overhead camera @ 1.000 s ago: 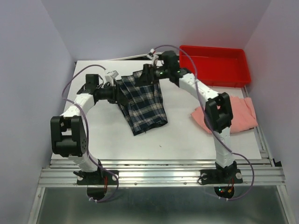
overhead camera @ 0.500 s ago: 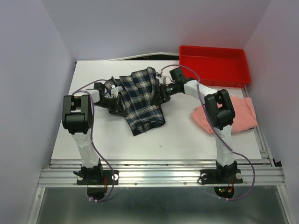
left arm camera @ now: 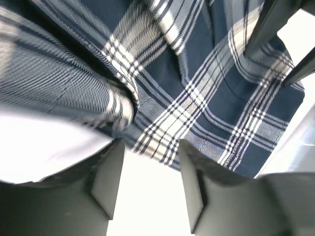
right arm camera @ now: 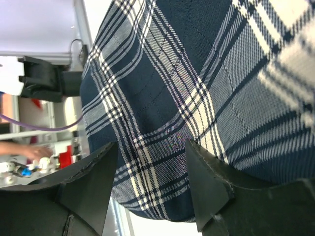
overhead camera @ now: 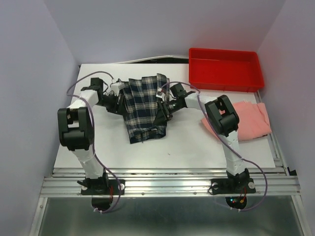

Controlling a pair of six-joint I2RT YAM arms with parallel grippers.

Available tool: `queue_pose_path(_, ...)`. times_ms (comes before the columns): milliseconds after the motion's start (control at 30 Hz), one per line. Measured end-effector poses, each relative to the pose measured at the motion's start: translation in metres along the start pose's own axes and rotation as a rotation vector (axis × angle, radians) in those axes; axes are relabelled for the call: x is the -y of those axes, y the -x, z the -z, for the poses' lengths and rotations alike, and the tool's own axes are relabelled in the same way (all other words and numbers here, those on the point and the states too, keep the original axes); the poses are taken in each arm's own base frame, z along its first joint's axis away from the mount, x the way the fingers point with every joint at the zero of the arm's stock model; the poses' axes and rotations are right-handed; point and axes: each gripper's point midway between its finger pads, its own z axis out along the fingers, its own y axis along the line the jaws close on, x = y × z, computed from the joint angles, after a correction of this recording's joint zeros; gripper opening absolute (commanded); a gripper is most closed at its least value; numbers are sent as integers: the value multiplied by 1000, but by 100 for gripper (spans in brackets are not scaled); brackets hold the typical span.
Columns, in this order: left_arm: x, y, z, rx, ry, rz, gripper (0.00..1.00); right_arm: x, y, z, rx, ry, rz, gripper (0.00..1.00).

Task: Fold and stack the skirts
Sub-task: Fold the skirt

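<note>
The plaid skirt [overhead camera: 143, 104] lies folded on the white table, its near edge turned up. My left gripper [overhead camera: 117, 100] sits at its left edge, open and empty. In the left wrist view [left arm camera: 150, 155] only bare table shows between the fingers, with the plaid skirt [left arm camera: 211, 93] just ahead. My right gripper [overhead camera: 162, 110] is at the skirt's right edge, open. In the right wrist view [right arm camera: 151, 152] its jaws stand wide apart over the plaid cloth [right arm camera: 197, 73] without pinching it. The salmon-pink skirt [overhead camera: 250, 121] lies crumpled at the right, behind the right arm's elbow.
A red plastic tray [overhead camera: 225, 68] stands at the table's back right corner. The table's metal rail [overhead camera: 167, 183] runs along the near edge by the arm bases. A white cable [overhead camera: 142, 60] lies along the back edge.
Both grippers came down at the skirt's sides and shifted it straighter. The skirt now lies flat, and both grippers have let go at its sides.
</note>
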Motion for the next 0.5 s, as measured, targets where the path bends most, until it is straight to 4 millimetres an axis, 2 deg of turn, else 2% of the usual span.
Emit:
queue_pose_path(33,1,7,9,20,32,-48,69,-1,-2,-3,-8,13,-8,63)
queue_pose_path(67,4,17,23,47,84,-133,76,-1,-2,-4,-9,14,-8,63)
queue_pose_path(133,20,41,49,108,185,-331,81,-2,-2,-5,-8,12,-7,63)
queue_pose_path(167,33,54,61,146,243,-459,82,-2,-2,-5,-9,12,-8,63)
queue_pose_path(233,67,68,74,203,337,-702,98,-2,-2,-5,-8,10,-10,64)
queue_pose_path(300,100,61,71,238,351,-912,98,-1,-2,-5,-7,6,-10,66)
queue_pose_path(333,109,52,69,239,350,-991,98,-2,-1,-5,-7,6,-10,68)
queue_pose_path(367,109,40,67,227,361,-1061,98,-2,-1,-5,-6,6,-9,68)
queue_pose_path(400,104,29,66,210,377,-1092,98,-3,0,-4,-7,1,-9,69)
queue_pose_path(500,68,-5,57,121,454,-1179,98,-7,6,-3,-10,-20,-6,72)
